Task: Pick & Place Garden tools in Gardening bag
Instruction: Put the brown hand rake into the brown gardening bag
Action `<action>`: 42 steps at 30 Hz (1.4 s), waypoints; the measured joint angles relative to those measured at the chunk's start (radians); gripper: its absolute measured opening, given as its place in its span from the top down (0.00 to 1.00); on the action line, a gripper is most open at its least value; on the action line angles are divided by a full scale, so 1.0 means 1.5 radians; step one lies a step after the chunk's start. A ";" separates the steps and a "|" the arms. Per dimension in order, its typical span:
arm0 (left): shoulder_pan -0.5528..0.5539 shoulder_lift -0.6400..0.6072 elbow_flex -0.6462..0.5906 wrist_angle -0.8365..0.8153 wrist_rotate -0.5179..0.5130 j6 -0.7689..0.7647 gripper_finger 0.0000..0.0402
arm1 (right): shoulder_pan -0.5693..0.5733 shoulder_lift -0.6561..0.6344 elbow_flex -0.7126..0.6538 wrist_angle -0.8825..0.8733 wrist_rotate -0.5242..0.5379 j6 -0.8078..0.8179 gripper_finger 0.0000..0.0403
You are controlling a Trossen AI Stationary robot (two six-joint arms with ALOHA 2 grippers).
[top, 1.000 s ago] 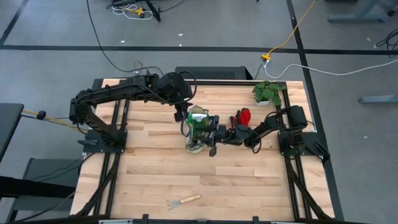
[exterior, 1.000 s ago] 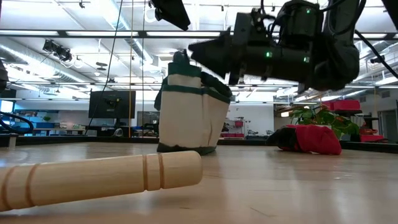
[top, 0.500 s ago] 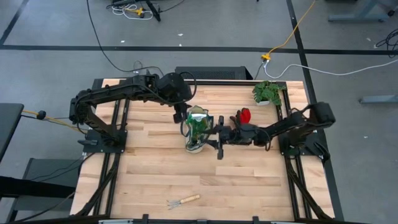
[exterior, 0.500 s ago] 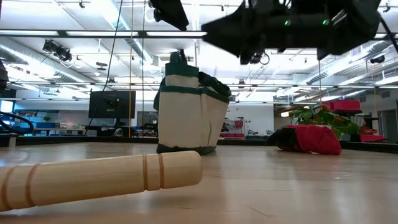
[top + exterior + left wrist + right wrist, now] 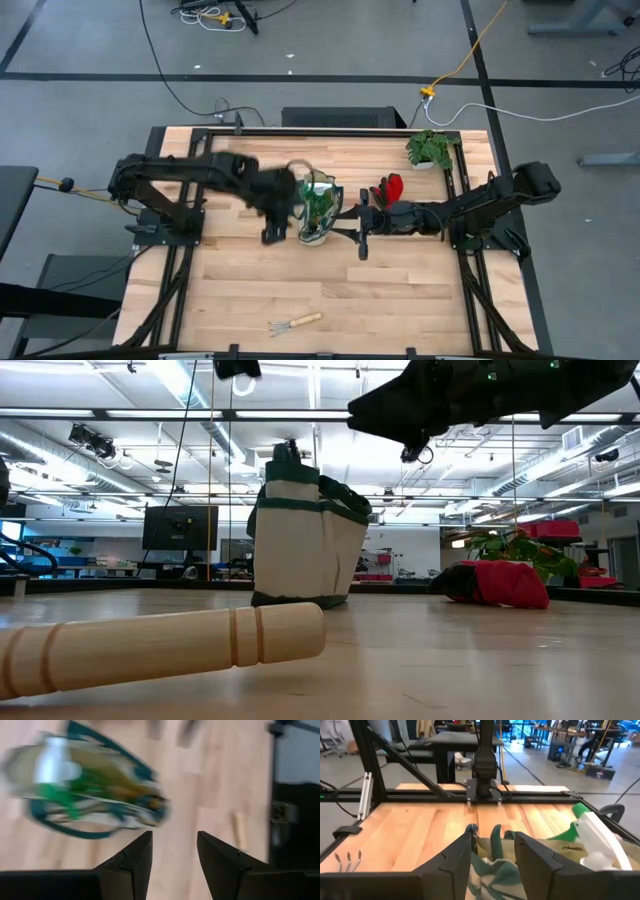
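The beige gardening bag with green trim (image 5: 317, 207) stands upright on its base mid-table (image 5: 300, 540). The green spray bottle with white top (image 5: 592, 835) sticks out of it. The red-and-black gloves (image 5: 389, 187) lie on the table right of the bag. One wooden-handled rake (image 5: 297, 323) lies near the front edge. My left gripper (image 5: 273, 226) is part open and empty, above the table just left of the bag. My right gripper (image 5: 347, 228) is part open and empty, above the bag's right side (image 5: 392, 410). The shears and the second rake are not visible.
A small leafy potted plant (image 5: 430, 148) stands at the far right corner. The rake's handle (image 5: 160, 650) fills the low view's foreground. Bare wood lies between the bag and the rake.
My left gripper has swung from the bag's far side toward the near edge, to the bag's left side, still part open. My right gripper has risen and drawn back a little toward the table's right edge. The bag has stayed in place.
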 joint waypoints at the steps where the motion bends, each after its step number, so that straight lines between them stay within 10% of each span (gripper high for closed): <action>1: -0.023 0.000 0.000 0.001 0.000 -0.017 0.59 | 0.000 -0.001 0.000 -0.003 0.000 0.000 0.63; 19: -0.346 0.006 -0.144 0.235 -0.162 -0.308 0.60 | 0.000 -0.002 0.000 -0.005 0.001 0.001 0.63; 33: -0.379 0.013 -0.399 0.562 -0.152 -0.471 0.60 | 0.000 -0.002 0.000 -0.005 0.001 0.000 0.63; 42: -0.379 0.169 -0.357 0.610 -0.058 -0.493 0.60 | 0.000 -0.002 0.000 -0.011 0.001 -0.002 0.63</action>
